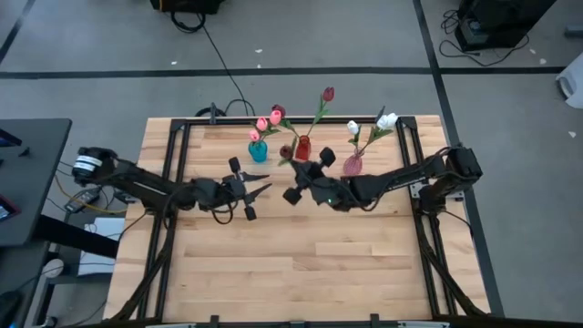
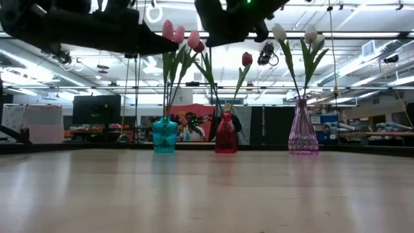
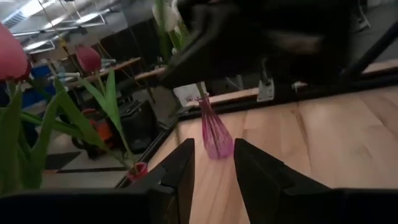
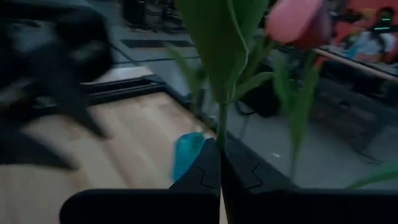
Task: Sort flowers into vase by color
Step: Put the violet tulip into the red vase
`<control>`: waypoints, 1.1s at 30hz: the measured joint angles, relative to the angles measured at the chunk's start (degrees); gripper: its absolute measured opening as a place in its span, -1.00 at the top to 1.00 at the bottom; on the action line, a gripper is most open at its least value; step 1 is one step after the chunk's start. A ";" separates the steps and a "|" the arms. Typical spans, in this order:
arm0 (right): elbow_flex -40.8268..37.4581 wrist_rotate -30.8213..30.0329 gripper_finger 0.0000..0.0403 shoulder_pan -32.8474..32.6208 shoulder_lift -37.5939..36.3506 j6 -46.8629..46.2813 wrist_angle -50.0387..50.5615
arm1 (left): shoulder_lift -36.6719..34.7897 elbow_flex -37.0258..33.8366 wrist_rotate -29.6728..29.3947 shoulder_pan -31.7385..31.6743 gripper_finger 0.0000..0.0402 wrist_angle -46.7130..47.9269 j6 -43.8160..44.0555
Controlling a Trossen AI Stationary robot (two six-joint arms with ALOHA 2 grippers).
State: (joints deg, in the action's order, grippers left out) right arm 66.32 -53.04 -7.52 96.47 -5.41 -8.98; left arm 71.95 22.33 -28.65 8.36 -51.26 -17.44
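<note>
Right gripper [image 4: 219, 163]: your jaws are clamped on a green tulip stem [image 4: 222, 127], just above the red vase [image 1: 302, 147].
Left gripper [image 3: 211, 163]: jaws apart, empty, near the teal vase [image 1: 259, 151].
Other flowers: standing in three vases at the table [image 1: 273, 264] back edge.
Writing: none legible.

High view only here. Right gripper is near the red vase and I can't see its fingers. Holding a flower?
Observer: Yes. In the right wrist view the right gripper is shut on a green tulip stem.
Operator: Left one?
Observer: The left gripper is open, with nothing between its fingers.
Operator: Vases all upright?
Observer: Yes. The low view shows the teal vase, red vase and purple vase standing in a row.
</note>
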 joint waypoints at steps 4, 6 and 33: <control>-0.61 1.29 0.97 4.47 0.00 0.86 0.04 | -4.73 0.15 -0.32 0.04 0.43 6.06 0.12; -1.25 1.53 0.96 6.53 0.00 0.88 0.24 | -6.24 -0.08 -0.49 0.05 0.43 6.95 0.10; -6.37 6.79 0.96 16.46 -0.24 -4.43 -4.72 | -7.68 -1.07 -0.76 0.00 0.43 7.03 -0.13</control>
State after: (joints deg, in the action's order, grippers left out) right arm 59.95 -46.26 8.94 96.23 -9.83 -13.70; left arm 64.27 21.26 -29.42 8.36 -44.23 -17.57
